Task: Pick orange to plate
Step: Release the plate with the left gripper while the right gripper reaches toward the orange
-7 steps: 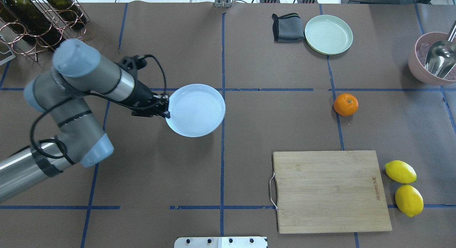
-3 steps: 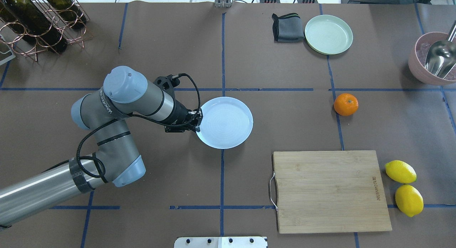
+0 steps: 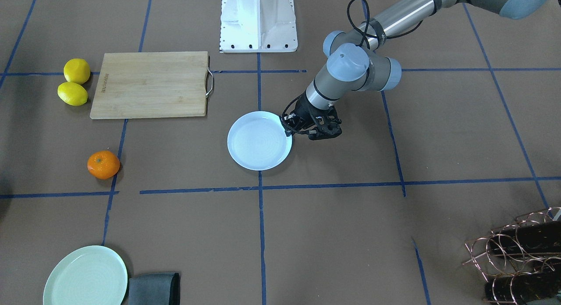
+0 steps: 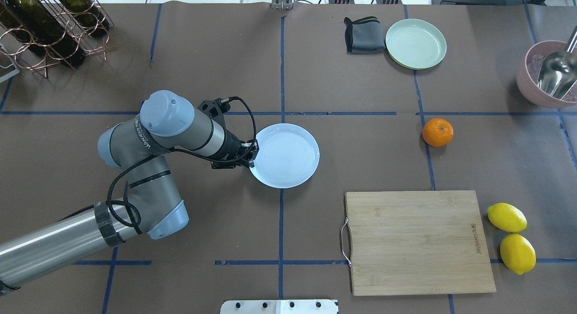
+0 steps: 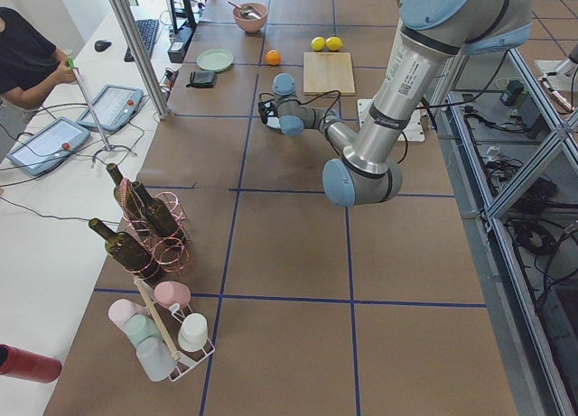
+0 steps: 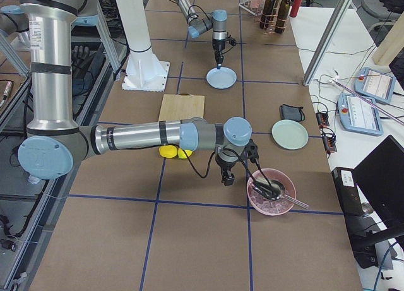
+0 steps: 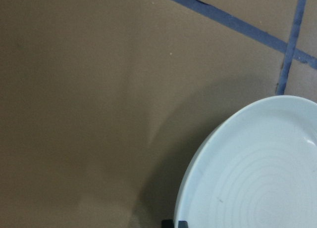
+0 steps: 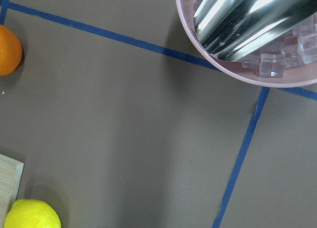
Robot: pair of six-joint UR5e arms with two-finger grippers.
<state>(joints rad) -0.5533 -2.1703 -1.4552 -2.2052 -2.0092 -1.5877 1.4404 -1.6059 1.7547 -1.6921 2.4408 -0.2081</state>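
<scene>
The orange [image 4: 437, 132] lies on the brown table at mid right, on a blue tape line, with nothing touching it; the right wrist view catches it at the left edge [image 8: 9, 50]. The pale bluish-white plate [image 4: 288, 155] sits level and low near the table's centre. My left gripper [image 4: 251, 157] is shut on the plate's left rim, far from the orange. I cannot tell whether the plate touches the table. My right gripper [image 6: 225, 180] shows best in the exterior right view, hanging beside the pink bowl; I cannot tell whether it is open or shut.
A wooden cutting board [image 4: 419, 242] lies at the front right with two lemons [image 4: 506, 217] beside it. A mint-green plate [image 4: 415, 43] and grey cloth [image 4: 363, 34] are at the back. A pink bowl with a metal scoop [image 4: 547, 75] stands far right, a wine rack [image 4: 49, 25] back left.
My left arm has carried the plate to the right, from left of the centre tape line onto it. In the last half second it barely shifted. The orange has not moved.
</scene>
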